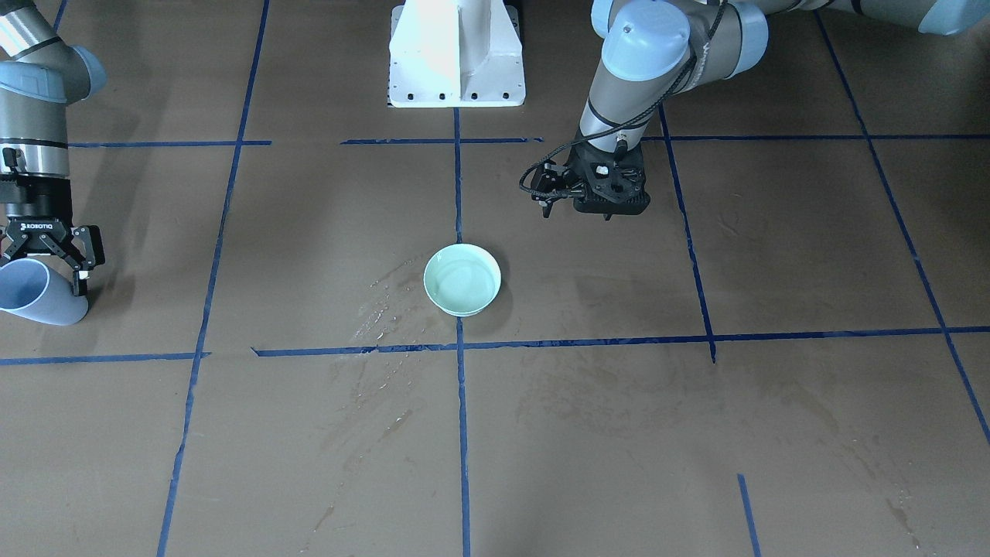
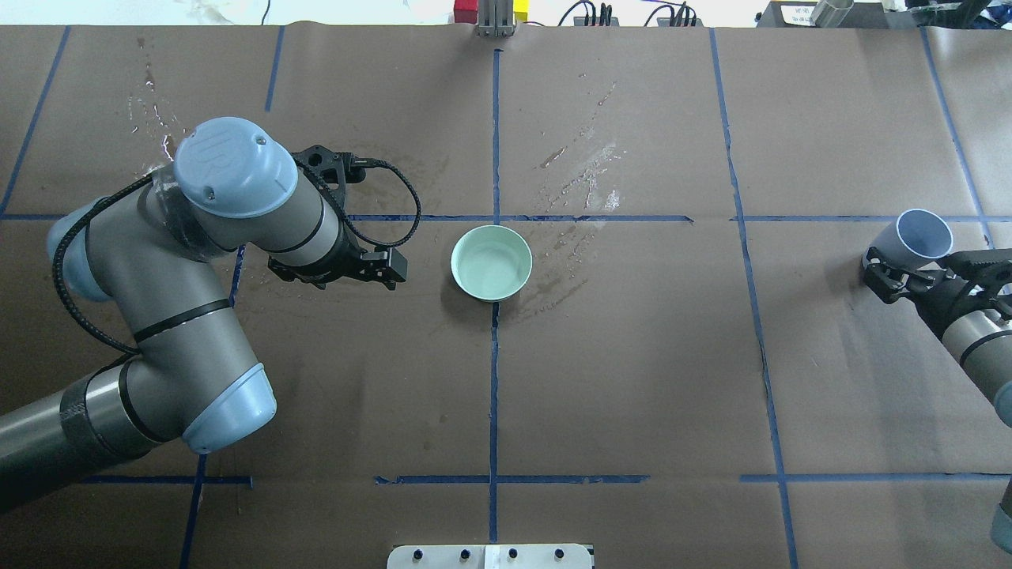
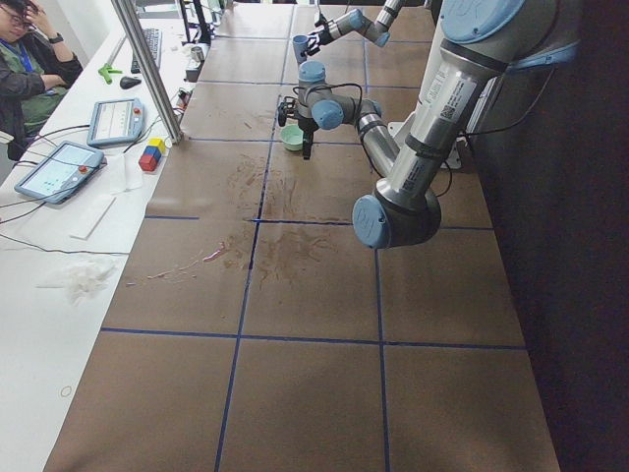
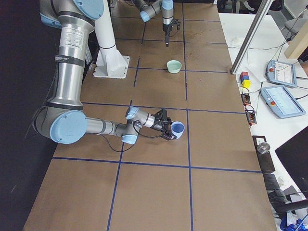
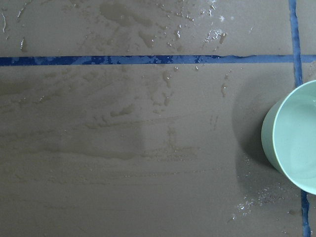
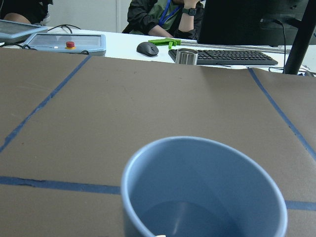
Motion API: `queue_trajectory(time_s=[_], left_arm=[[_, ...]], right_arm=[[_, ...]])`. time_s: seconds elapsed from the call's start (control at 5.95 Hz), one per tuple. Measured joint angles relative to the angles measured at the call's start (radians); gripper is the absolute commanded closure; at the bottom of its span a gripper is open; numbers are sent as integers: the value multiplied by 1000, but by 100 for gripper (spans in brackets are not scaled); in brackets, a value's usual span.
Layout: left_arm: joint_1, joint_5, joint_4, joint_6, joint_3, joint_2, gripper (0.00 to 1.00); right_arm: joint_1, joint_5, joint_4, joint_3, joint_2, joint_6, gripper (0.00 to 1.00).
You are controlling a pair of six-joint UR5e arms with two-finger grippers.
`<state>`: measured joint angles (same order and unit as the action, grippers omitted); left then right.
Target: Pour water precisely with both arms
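A pale mint-green bowl (image 2: 491, 262) sits at the centre of the brown paper-covered table (image 2: 632, 379) crossed by a grid of dark blue tape lines (image 2: 494, 356), while a light periwinkle-blue cup (image 2: 921, 235) shows at the right edge beside black gripper parts.

Matt brown paper table cover (image 2: 632, 356) — glossy mint bowl (image 2: 491, 262), smooth matt blue cup (image 2: 921, 235).

A green bowl (image 1: 462, 279) sits near the middle of the table (image 1: 773, 433), with water (image 1: 462, 282) in it. Wet spots (image 1: 387, 309) lie just beside it. The right gripper (image 1: 54, 267) is at one side edge, its fingers around a blue cup (image 1: 35, 292). The left gripper (image 1: 595, 203) hangs above the table near the bowl, holding nothing. A white base (image 1: 456, 54) stands at the far edge.
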<state>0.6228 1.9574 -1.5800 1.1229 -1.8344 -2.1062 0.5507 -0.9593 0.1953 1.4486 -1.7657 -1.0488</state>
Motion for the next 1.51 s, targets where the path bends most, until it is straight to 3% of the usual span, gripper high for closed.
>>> queue_trajectory(time_s=[0.34,1.01,1.51], left_arm=[[-1,0,0,0,3,0,0],[-3,-1,-1,0,4,2,0],[-4,-2,0,0,4,2,0]], right_arm=[[11,1,1,-8,1,5,1],[21,18,2,-16,39,5,75],[43,14,-1,-6,48,29,90]])
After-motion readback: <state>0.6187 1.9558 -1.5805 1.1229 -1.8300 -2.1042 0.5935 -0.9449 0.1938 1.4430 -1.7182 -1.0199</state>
